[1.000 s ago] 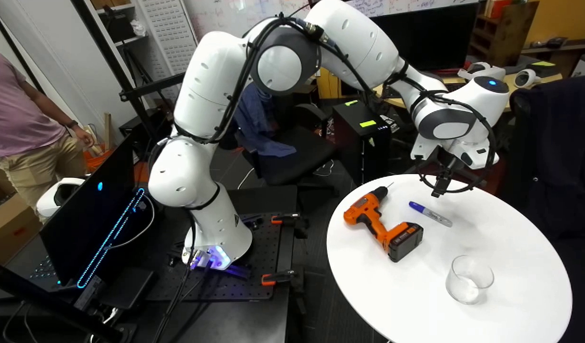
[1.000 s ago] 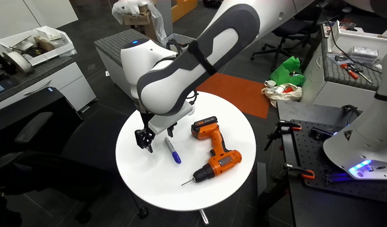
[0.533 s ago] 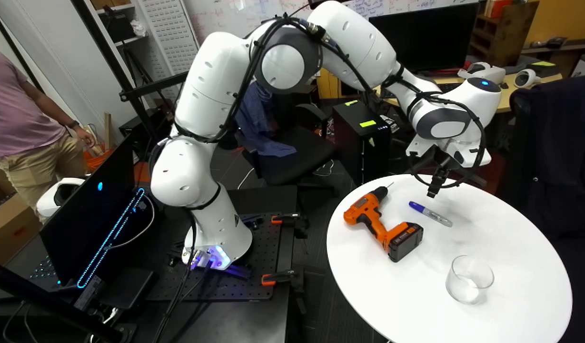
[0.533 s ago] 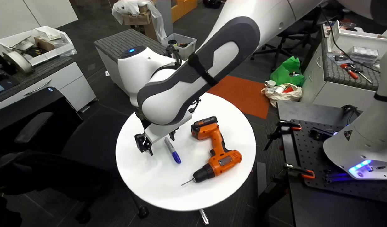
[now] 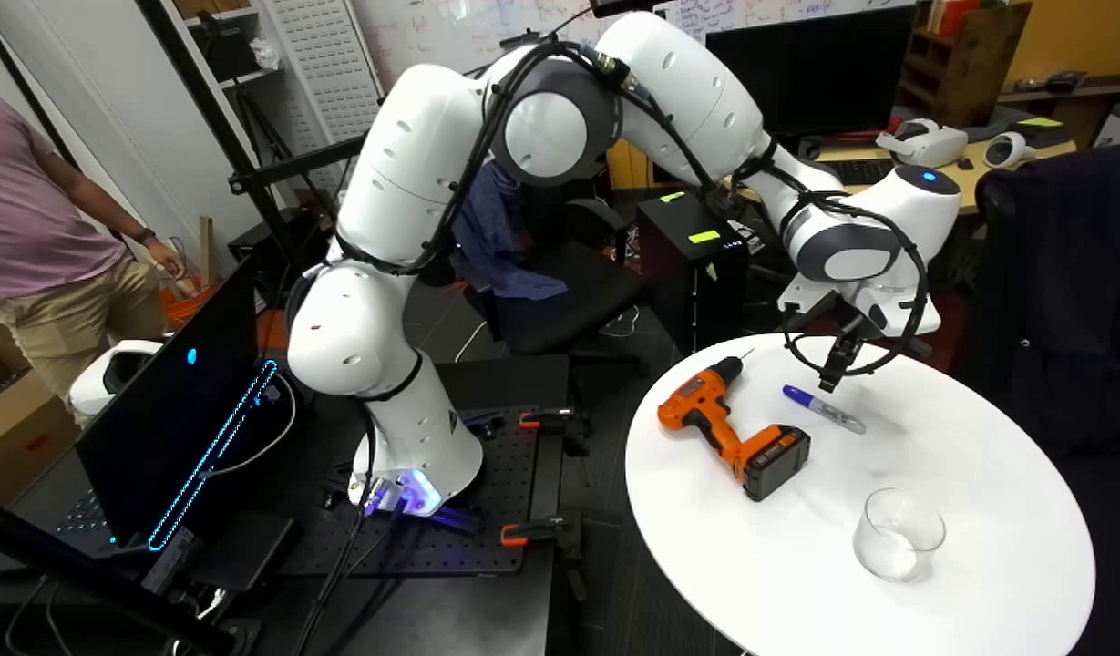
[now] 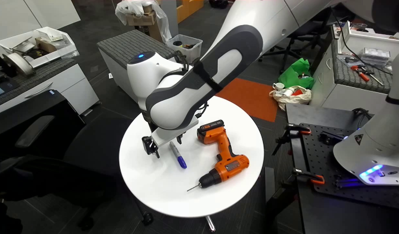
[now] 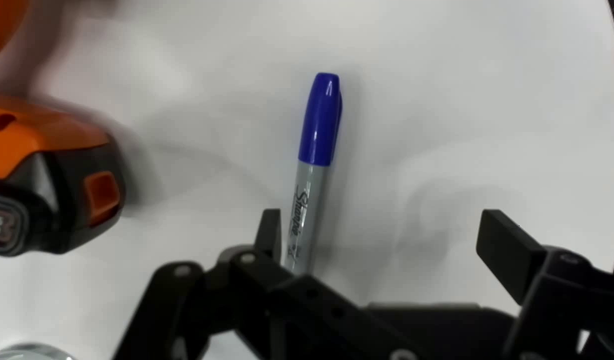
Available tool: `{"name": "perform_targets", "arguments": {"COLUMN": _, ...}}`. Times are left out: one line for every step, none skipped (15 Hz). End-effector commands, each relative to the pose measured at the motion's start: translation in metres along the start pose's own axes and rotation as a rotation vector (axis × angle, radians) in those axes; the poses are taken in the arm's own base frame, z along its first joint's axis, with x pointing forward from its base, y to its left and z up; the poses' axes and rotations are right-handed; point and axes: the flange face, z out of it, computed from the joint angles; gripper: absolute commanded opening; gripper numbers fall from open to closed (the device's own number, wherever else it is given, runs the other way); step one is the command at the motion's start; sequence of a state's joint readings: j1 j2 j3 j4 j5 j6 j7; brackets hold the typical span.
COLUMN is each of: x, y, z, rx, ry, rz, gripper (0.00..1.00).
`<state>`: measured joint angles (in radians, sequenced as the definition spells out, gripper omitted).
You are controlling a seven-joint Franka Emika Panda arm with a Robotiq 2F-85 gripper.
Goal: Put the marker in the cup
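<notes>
The marker point(image 5: 824, 409), with a blue cap and grey barrel, lies on the white table in both exterior views point(image 6: 178, 155). In the wrist view the marker point(image 7: 311, 172) points up the picture, its lower end hidden by the left finger. My gripper point(image 7: 381, 235) is open and empty, just above the table. The marker appears between the fingers, close to the left one. The gripper also shows in the exterior views point(image 6: 168, 147). The clear cup point(image 5: 899, 536) stands upright in an exterior view. Only the cup's rim point(image 7: 29, 352) shows at the wrist view's lower left.
An orange-and-black power drill point(image 5: 724, 428) lies beside the marker; its battery end point(image 7: 52, 200) shows left in the wrist view. The round white table point(image 6: 193, 204) has its edge close behind the gripper. A dark chair point(image 5: 1056, 301) stands beyond that edge.
The gripper has shifted slightly toward the robot's base and come lower over the marker. The marker, cup and drill have not moved. The fingers stay open.
</notes>
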<state>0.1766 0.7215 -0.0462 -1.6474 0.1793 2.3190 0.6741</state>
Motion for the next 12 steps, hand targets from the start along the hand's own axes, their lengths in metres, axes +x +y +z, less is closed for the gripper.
{"name": "perform_targets", "arguments": {"x": 0.01, "y": 0.004, "z": 0.011, "rx": 0.028, "ry": 0.037, "rz": 0.019, "gripper": 1.0}}
{"name": "perform_targets", "arguments": {"x": 0.012, "y": 0.005, "z": 0.016, "rx": 0.03, "ry": 0.039, "rz": 0.026, "gripper": 1.0}}
{"name": "perform_targets", "arguments": {"x": 0.013, "y": 0.006, "z": 0.021, "rx": 0.031, "ry": 0.037, "rz": 0.028, "gripper": 1.0}}
{"name": "perform_targets", "arguments": {"x": 0.015, "y": 0.007, "z": 0.027, "rx": 0.028, "ry": 0.036, "rz": 0.033, "gripper": 1.0}}
{"name": "perform_targets", "arguments": {"x": 0.014, "y": 0.008, "z": 0.031, "rx": 0.025, "ry": 0.032, "rz": 0.034, "gripper": 1.0}}
{"name": "perform_targets", "arguments": {"x": 0.014, "y": 0.009, "z": 0.036, "rx": 0.02, "ry": 0.027, "rz": 0.036, "gripper": 1.0}}
{"name": "perform_targets", "arguments": {"x": 0.013, "y": 0.009, "z": 0.039, "rx": 0.017, "ry": 0.024, "rz": 0.037, "gripper": 1.0}}
{"name": "perform_targets", "arguments": {"x": 0.012, "y": 0.009, "z": 0.042, "rx": 0.013, "ry": 0.02, "rz": 0.037, "gripper": 1.0}}
{"name": "perform_targets", "arguments": {"x": 0.011, "y": 0.009, "z": 0.044, "rx": 0.011, "ry": 0.019, "rz": 0.037, "gripper": 1.0}}
{"name": "perform_targets", "arguments": {"x": 0.011, "y": 0.01, "z": 0.046, "rx": 0.009, "ry": 0.018, "rz": 0.037, "gripper": 1.0}}
{"name": "perform_targets", "arguments": {"x": 0.011, "y": 0.01, "z": 0.048, "rx": 0.008, "ry": 0.017, "rz": 0.038, "gripper": 1.0}}
{"name": "perform_targets", "arguments": {"x": 0.01, "y": 0.01, "z": 0.049, "rx": 0.008, "ry": 0.016, "rz": 0.038, "gripper": 1.0}}
